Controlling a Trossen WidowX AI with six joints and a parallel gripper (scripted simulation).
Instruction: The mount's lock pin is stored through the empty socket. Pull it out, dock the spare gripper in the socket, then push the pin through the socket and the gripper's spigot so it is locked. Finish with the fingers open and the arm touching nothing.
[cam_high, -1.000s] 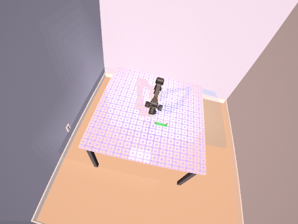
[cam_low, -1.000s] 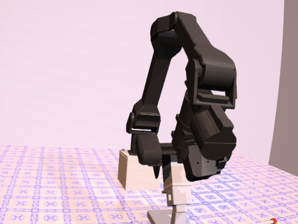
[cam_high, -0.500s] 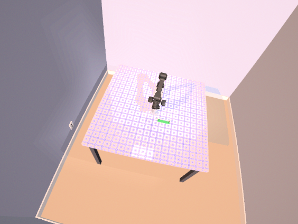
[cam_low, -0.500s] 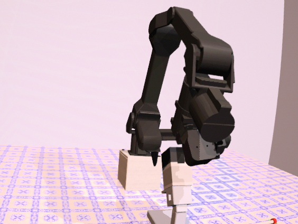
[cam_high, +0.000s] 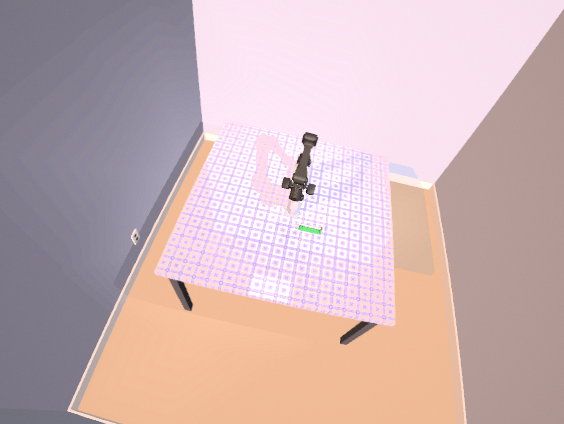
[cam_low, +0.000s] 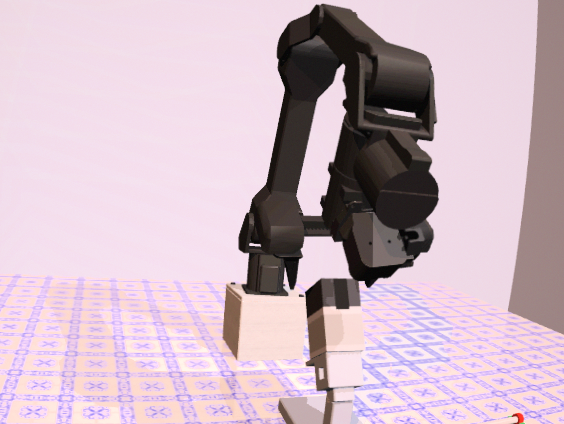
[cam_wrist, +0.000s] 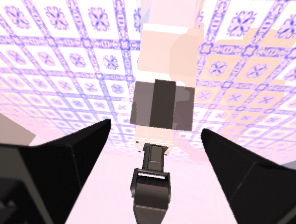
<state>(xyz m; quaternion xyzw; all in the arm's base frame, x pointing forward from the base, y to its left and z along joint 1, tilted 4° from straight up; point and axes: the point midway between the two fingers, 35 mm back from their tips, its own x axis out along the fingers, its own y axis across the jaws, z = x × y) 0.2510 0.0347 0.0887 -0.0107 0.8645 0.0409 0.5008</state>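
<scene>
The spare gripper (cam_low: 335, 328) (cam_wrist: 167, 57), a pale block with a dark top, stands upright on the white socket (cam_low: 344, 369) of the mount. No gap shows between them in the exterior view; the spigot is hidden inside. A small square opening shows in the socket's side, with no pin seen in it. The lock pin (cam_low: 518, 418) (cam_high: 321, 228) lies at the green holder (cam_high: 310, 230); its red head shows. My gripper (cam_low: 330, 286) (cam_wrist: 156, 127) is wide open and empty, just above the spare gripper's dark top, with its fingertips clear on either side.
The patterned table (cam_high: 225, 250) bears everything. The arm's wooden base box (cam_low: 270, 327) stands behind the mount. The mount's grey foot (cam_low: 304, 407) spreads out below the socket. The green holder is towards the table's front, a little right of the mount in the top view.
</scene>
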